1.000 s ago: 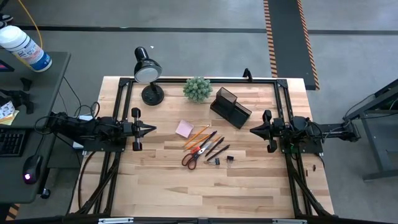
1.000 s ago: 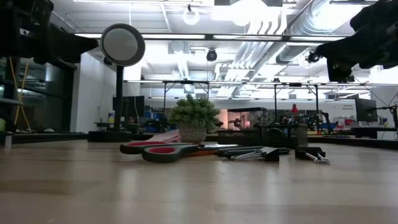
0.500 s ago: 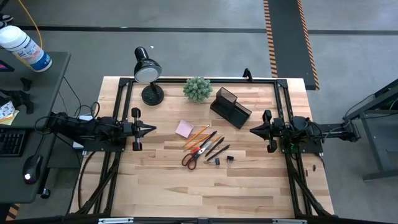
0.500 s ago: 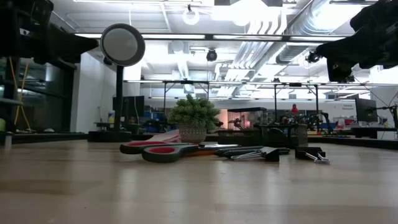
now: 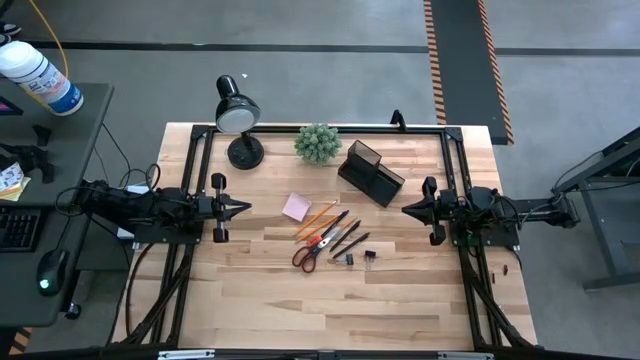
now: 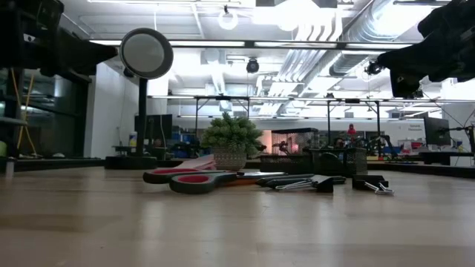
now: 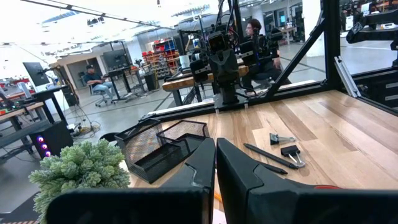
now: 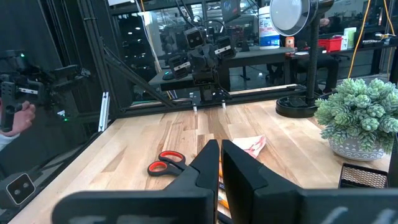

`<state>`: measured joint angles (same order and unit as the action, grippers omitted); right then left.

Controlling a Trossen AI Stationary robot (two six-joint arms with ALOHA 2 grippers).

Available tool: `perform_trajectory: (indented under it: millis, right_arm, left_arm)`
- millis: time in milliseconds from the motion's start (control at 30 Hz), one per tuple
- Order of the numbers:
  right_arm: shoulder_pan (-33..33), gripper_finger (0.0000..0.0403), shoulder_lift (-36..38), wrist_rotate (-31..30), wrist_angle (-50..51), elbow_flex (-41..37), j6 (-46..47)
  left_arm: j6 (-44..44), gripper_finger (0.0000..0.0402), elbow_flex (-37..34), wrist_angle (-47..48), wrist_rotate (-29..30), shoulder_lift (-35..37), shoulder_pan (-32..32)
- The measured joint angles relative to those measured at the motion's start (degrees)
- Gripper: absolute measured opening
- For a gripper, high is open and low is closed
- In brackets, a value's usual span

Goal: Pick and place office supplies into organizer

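Note:
The office supplies lie flat mid-table: pink sticky-note pad (image 5: 296, 207), orange pencils (image 5: 318, 216), dark pens (image 5: 346, 236), orange-handled scissors (image 5: 309, 253), small black clips (image 5: 350, 259). The dark organizer (image 5: 370, 172) stands behind them toward the far edge. My left gripper (image 5: 245, 207) hovers shut at the table's left side, pointing at the supplies. My right gripper (image 5: 405, 209) hovers shut at the right side, facing it. In the right wrist view the scissors (image 8: 168, 163) and pad (image 8: 252, 145) lie beyond the shut fingers; the left wrist view shows the organizer (image 7: 165, 146) and clips (image 7: 290, 151).
A black desk lamp (image 5: 238, 118) and a green plant ball (image 5: 318, 143) stand near the far edge, left of the organizer. Black frame rails (image 5: 190, 180) run along the table's sides. Bare wood fills the near half (image 5: 330, 310). A person's hand (image 8: 18, 115) shows beyond the table.

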<state>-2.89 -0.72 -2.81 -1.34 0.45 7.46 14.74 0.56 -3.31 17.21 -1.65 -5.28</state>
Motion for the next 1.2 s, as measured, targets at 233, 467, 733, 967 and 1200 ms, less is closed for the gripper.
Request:
perform_trajectory:
  millis: [233,467,733,967,1200]
  right_arm:
    - [0.0,0.0012,0.0,0.0,0.0,0.0,0.0]
    - [0.0,0.0012,0.0,0.0,0.0,0.0,0.0]
    - [0.0,0.0012,0.0,0.0,0.0,0.0,0.0]
    - [0.0,0.0012,0.0,0.0,0.0,0.0,0.0]
    - [0.0,0.0012,0.0,-0.4,-0.1,0.0,-3.5]
  left_arm:
    - [0.0,0.0005,0.0,0.0,0.0,0.0,0.0]
    - [0.0,0.0005,0.0,0.0,0.0,0.0,0.0]
    - [0.0,0.0005,0.0,0.0,0.0,0.0,0.0]
    - [0.0,0.0005,0.0,0.0,0.0,0.0,0.0]
    - [0.0,0.0006,0.0,0.0,0.0,0.0,0.0]
